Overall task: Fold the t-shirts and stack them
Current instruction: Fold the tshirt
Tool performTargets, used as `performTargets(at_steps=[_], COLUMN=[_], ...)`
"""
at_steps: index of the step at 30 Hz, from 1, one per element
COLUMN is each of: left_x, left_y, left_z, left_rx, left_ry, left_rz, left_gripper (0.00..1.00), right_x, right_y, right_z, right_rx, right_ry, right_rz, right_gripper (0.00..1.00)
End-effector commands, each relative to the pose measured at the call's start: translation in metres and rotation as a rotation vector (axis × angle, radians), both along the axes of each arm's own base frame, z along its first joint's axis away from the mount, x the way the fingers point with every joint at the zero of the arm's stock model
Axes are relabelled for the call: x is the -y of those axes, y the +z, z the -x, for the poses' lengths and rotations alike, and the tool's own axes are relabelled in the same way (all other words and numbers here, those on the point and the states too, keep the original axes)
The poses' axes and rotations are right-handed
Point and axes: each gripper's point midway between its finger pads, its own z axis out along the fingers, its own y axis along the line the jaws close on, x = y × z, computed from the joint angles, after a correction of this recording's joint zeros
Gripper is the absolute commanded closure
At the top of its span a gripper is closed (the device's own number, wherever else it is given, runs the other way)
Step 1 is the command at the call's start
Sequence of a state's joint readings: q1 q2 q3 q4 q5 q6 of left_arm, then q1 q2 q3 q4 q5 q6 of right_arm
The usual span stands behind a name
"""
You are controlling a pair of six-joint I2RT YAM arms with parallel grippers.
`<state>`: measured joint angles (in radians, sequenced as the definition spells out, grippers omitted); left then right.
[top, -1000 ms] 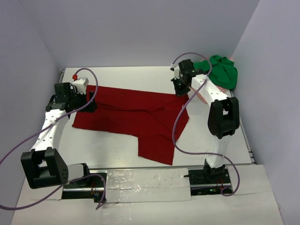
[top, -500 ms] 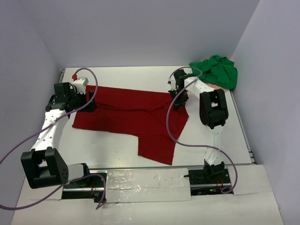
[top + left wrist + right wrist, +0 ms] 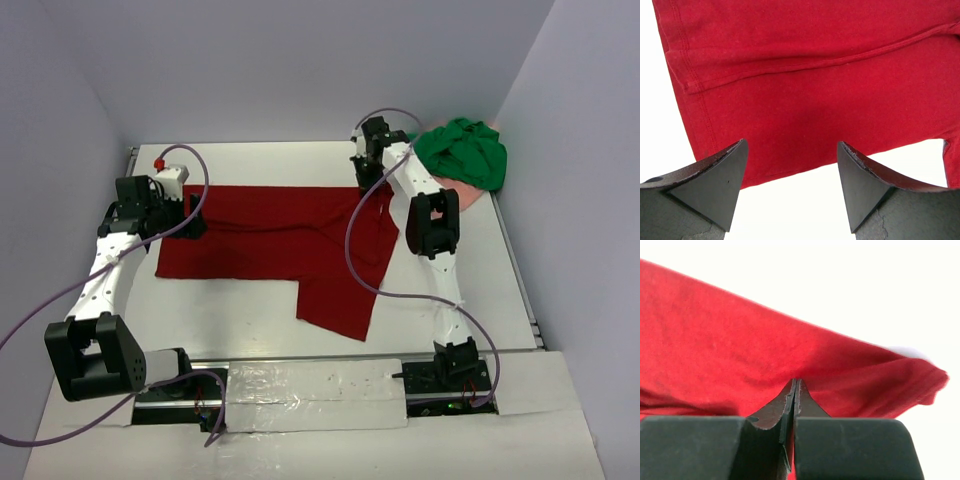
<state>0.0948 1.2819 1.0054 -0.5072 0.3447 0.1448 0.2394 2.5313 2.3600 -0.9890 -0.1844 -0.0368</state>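
The dark red t-shirt (image 3: 270, 235) lies spread across the middle of the table, with one flap hanging toward the near edge. My right gripper (image 3: 363, 182) is at the shirt's far right corner, shut on a pinch of the red cloth (image 3: 740, 355); its jaws (image 3: 795, 384) are pressed together with the fabric bunched in front. My left gripper (image 3: 190, 226) is open over the shirt's left edge; the red cloth (image 3: 805, 85) lies flat beyond its spread fingers (image 3: 792, 170), which hold nothing. The green t-shirt (image 3: 462, 150) is heaped at the far right, on top of the pale pink one (image 3: 470, 197).
Grey walls close in the table on the left, back and right. The right arm's purple cable (image 3: 352, 250) loops over the red shirt's right part. The arm bases and a white mounting strip (image 3: 315, 385) sit along the near edge.
My right gripper dipped onto the shirt's far right corner, closed on it and moved toward the far edge; the shirt's top edge is now straighter. The left arm has not moved.
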Motion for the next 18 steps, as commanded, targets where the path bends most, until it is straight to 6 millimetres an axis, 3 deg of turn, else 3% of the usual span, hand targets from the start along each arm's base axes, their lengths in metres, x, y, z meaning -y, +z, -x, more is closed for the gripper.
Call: performTargets(at_steps=[1,5,8,9,10,11,12,13,14,15,18], left_x=[-0.005,-0.005,-0.003,-0.003,-0.002,-0.001,0.0,0.0,-0.005,-0.008,-0.025], left_y=[0.019,0.018,0.025,0.027,0.031,0.032,0.033,0.033,0.029,0.029,0.01], left_z=[-0.014,-0.012,-0.011,-0.01,-0.007,-0.005,-0.002,0.002,0.009,0.013,0.037], left_rx=[0.074,0.074,0.096,0.106,0.116,0.116,0.109,0.103,0.074,0.065,-0.053], left_ry=[-0.004,-0.008,-0.021,-0.029,-0.033,-0.041,-0.052,-0.057,-0.04,-0.03,0.011], left_rz=[-0.024,-0.024,-0.019,-0.019,-0.017,-0.02,-0.02,-0.023,-0.042,-0.055,-0.115], left_gripper=[0.19,0.19,0.2,0.2,0.21,0.22,0.22,0.23,0.23,0.24,0.24], right_x=[0.017,0.026,0.024,0.02,0.018,0.017,0.013,0.011,0.011,0.01,0.015], right_y=[0.0,0.006,0.04,0.033,0.079,0.095,0.094,0.142,0.157,0.157,0.197], right_z=[-0.006,-0.004,0.0,0.016,0.01,0.014,0.025,0.035,0.043,0.054,0.082], right_rx=[0.002,0.015,0.12,0.097,0.236,0.284,0.308,0.421,0.466,0.493,0.58], right_ry=[-0.049,-0.063,-0.039,-0.009,0.015,0.028,0.068,0.088,0.099,0.119,0.134], right_rz=[0.052,0.036,-0.005,-0.026,-0.049,-0.058,-0.079,-0.112,-0.13,-0.141,-0.159], right_gripper=[1.0,1.0,1.0,1.0,1.0,0.95,0.8,0.69,0.59,0.4,0.33])
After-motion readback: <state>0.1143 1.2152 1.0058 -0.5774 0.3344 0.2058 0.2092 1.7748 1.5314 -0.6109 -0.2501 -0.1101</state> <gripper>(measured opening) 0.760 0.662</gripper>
